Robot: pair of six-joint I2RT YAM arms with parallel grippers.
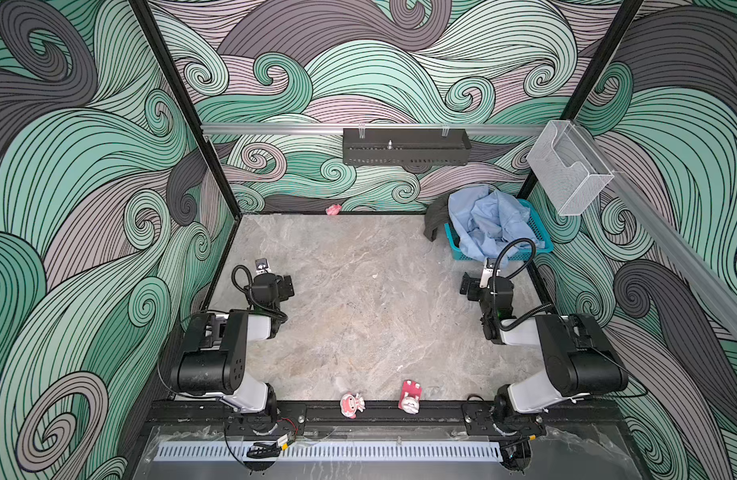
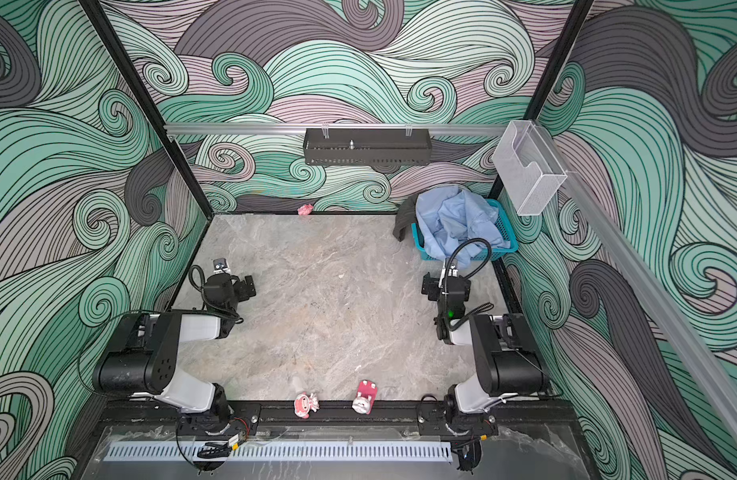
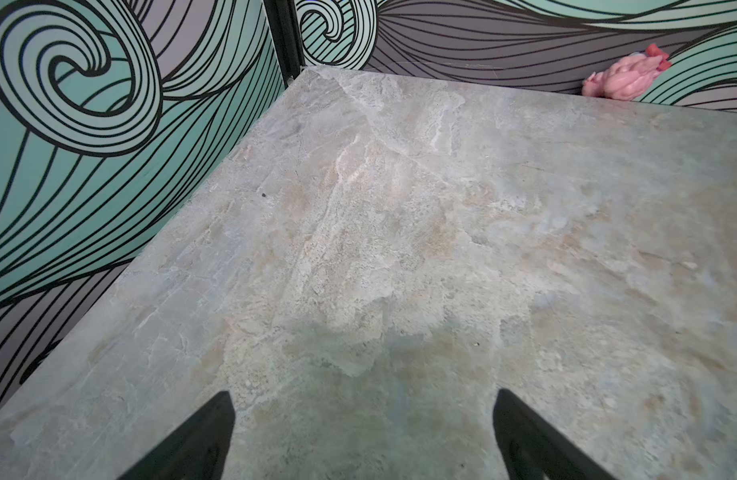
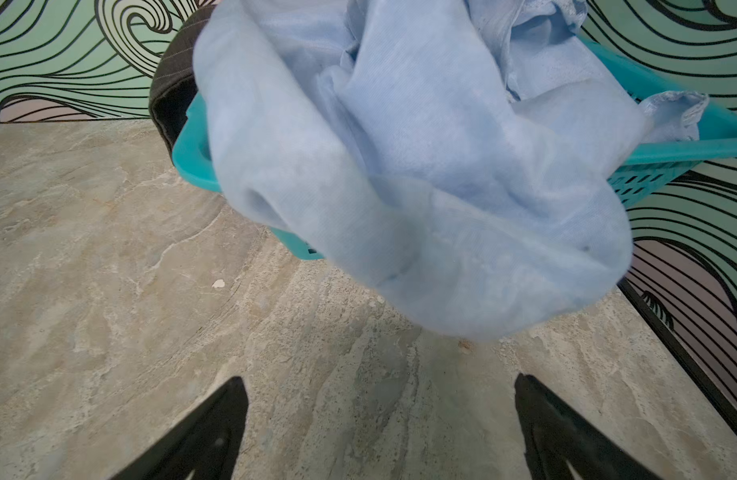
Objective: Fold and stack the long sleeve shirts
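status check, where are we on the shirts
Left tool open, empty. Right tool open, facing basket. Light blue shirt heaped in it, dark shirt over rim. Nothing blocking.

Locate the basket (image 1: 458,248) in the far right corner of the table (image 1: 358,324). The first shirt (image 1: 487,220) lies heaped in the basket and spills over its near rim. The second shirt (image 1: 435,216) hangs over the basket's left rim, beside the first shirt. The right pincer (image 1: 465,286) sits just before the basket. The left pincer (image 1: 288,286) sits opposite, at the table's left side. At the near edge, find the left figure (image 1: 352,405) beside the right figure (image 1: 410,397). A small object (image 1: 333,209) rests against the far wall.
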